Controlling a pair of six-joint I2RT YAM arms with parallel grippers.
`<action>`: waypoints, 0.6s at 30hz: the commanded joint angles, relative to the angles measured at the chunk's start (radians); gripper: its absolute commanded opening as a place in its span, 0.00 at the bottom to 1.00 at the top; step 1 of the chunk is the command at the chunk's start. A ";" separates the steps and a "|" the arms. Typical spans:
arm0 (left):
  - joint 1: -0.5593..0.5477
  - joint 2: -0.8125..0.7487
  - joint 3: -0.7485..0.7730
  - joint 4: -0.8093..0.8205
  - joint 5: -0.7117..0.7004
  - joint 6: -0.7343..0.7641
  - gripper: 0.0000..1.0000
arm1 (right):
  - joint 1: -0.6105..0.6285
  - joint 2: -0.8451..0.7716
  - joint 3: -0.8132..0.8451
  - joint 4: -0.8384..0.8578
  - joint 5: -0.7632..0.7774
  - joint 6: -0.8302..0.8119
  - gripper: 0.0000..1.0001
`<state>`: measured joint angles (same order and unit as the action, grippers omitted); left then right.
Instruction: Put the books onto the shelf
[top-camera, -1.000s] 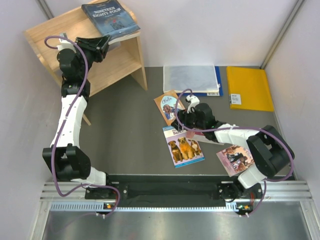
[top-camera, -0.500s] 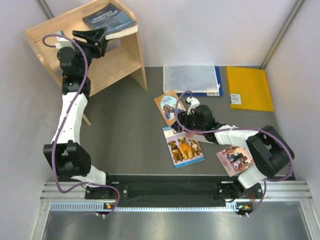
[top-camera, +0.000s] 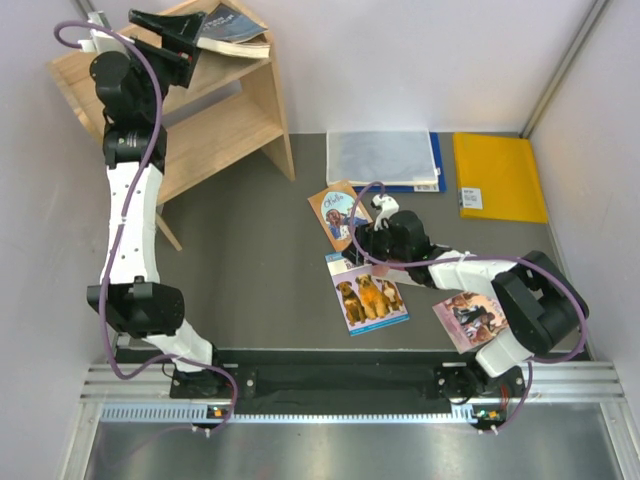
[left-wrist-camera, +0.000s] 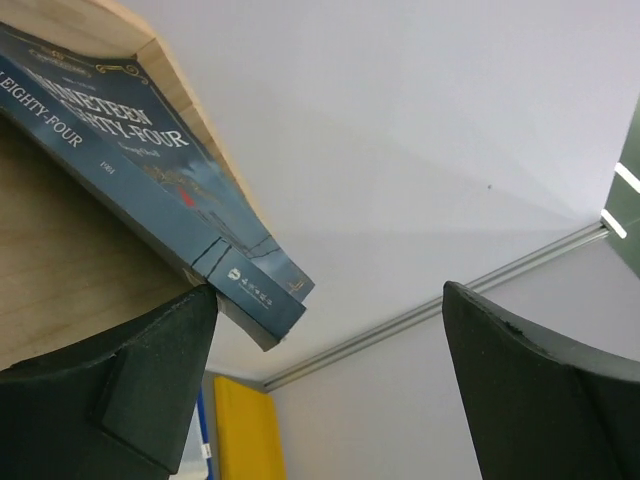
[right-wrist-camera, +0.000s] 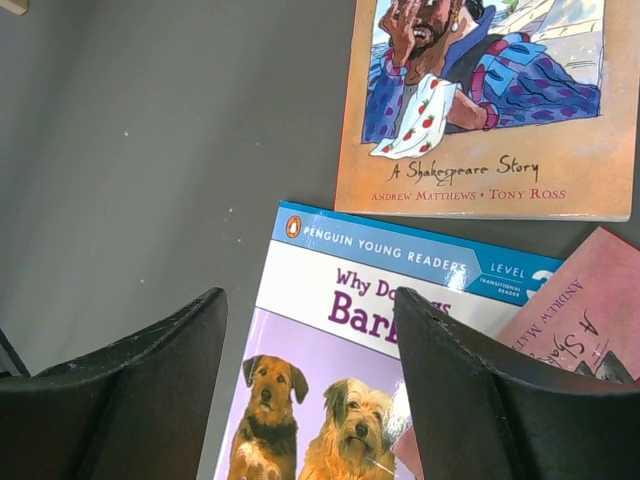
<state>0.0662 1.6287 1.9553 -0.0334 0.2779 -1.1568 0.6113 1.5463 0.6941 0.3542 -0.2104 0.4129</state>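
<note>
The dark blue book (top-camera: 235, 27) lies flat on the top board of the wooden shelf (top-camera: 225, 125), its corner jutting past the board's edge. My left gripper (top-camera: 188, 40) stands open beside it. In the left wrist view the book (left-wrist-camera: 150, 190) has its near corner right at my left finger (left-wrist-camera: 120, 380), with nothing between the jaws of the gripper (left-wrist-camera: 330, 370). My right gripper (top-camera: 366, 252) hovers open over the floor books: the dogs book (right-wrist-camera: 330, 300), the orange-brown one (right-wrist-camera: 490, 100) and the maroon-red one (right-wrist-camera: 590, 300). A pink-purple book (top-camera: 468, 318) lies near the right arm's base.
A grey-white folder with a blue edge (top-camera: 383, 158) and a yellow envelope (top-camera: 498, 176) lie flat at the back right. White walls close in on both sides. The shelf's lower board (top-camera: 215, 118) carries nothing that I can see.
My left gripper opened wide and let go of the dark blue book, which now rests on the shelf's top board. The left arm rose and moved back. The right arm stayed put.
</note>
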 joint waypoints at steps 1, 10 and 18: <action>-0.009 0.034 0.059 -0.071 0.027 0.107 0.99 | 0.015 -0.002 -0.004 0.042 -0.001 0.003 0.67; -0.017 0.008 0.036 -0.239 0.032 0.247 0.99 | 0.016 0.001 0.001 0.042 0.002 0.006 0.68; -0.019 -0.007 0.117 -0.434 -0.085 0.408 0.99 | 0.018 0.001 0.002 0.039 -0.001 0.006 0.68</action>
<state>0.0395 1.6478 2.0006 -0.3279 0.2779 -0.8730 0.6151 1.5463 0.6937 0.3550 -0.2104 0.4156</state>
